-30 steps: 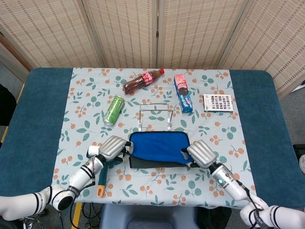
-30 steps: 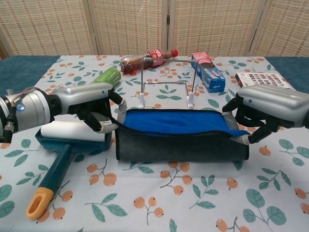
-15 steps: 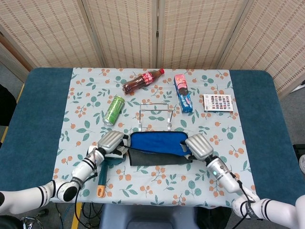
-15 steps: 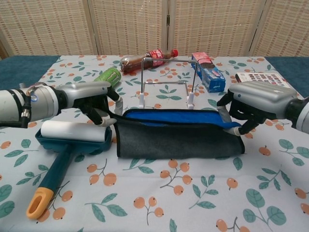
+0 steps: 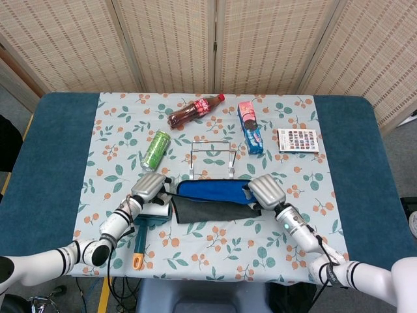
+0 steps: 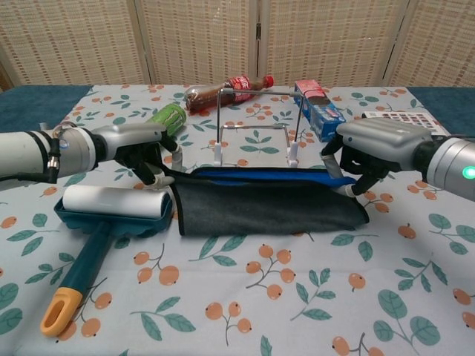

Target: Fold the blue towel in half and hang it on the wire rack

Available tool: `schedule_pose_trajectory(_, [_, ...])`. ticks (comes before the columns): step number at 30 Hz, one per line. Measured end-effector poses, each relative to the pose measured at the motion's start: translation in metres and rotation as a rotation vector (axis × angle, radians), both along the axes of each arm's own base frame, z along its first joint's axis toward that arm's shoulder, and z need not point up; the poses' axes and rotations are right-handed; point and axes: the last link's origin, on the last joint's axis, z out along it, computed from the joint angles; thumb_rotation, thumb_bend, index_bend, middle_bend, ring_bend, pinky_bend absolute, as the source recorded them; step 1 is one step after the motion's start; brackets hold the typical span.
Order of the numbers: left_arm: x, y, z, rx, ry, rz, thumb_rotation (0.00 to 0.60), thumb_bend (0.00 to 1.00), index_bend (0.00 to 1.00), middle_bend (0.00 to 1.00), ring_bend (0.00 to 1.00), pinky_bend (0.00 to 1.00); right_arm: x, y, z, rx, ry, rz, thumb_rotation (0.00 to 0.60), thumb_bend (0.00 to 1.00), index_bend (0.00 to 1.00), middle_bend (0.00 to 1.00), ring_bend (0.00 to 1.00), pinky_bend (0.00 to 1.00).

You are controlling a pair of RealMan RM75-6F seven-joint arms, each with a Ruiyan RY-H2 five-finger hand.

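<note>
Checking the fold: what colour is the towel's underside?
Dark grey on the towel underside, blue on top; clearest in the chest view.

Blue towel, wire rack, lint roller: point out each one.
blue towel (image 6: 260, 180), chest view, blue upper layer.
wire rack (image 5: 212, 145), head view, top bar.
lint roller (image 6: 111, 200), chest view, white roll.

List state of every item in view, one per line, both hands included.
blue towel: folding over, near half doubled back, both ends held
left hand: grips towel's left end
right hand: grips towel's right end
wire rack: upright, bare
lint roller: lying flat
cola bottle: on its side, capped
green can: on its side
cookie pack: lying flat
</note>
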Motion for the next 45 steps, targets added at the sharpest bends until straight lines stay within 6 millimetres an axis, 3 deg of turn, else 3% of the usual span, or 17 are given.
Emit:
schedule_pose_trajectory(12, [-0.001, 0.008, -0.004, 0.025, 0.024, 0.017, 0.600, 0.49, 0.49, 0.96, 0.90, 1.00, -0.001, -0.012, -0.005, -0.012, 0.011, -0.029, 0.600, 0.31, 0.63, 0.93, 0.94, 1.00])
schedule_pose_trajectory(22, [-0.002, 0.012, -0.001, 0.056, 0.014, 0.034, 0.600, 0.48, 0.31, 0.85, 0.82, 0.99, 0.000, -0.019, -0.007, -0.031, 0.011, -0.059, 0.600, 0.21, 0.29, 0.92, 0.94, 1.00])
schedule_pose_trajectory(30, [-0.004, 0.015, 0.008, 0.132, -0.003, 0.041, 0.600, 0.46, 0.24, 0.78, 0.79, 0.99, 0.003, -0.026, -0.003, -0.066, 0.003, -0.055, 0.600, 0.21, 0.21, 0.92, 0.94, 1.00])
schedule_pose_trajectory(45, [-0.018, 0.005, 0.038, 0.250, 0.004, 0.052, 0.600, 0.45, 0.21, 0.74, 0.75, 0.99, 0.010, -0.043, -0.008, -0.146, -0.007, -0.041, 0.600, 0.21, 0.21, 0.92, 0.94, 1.00])
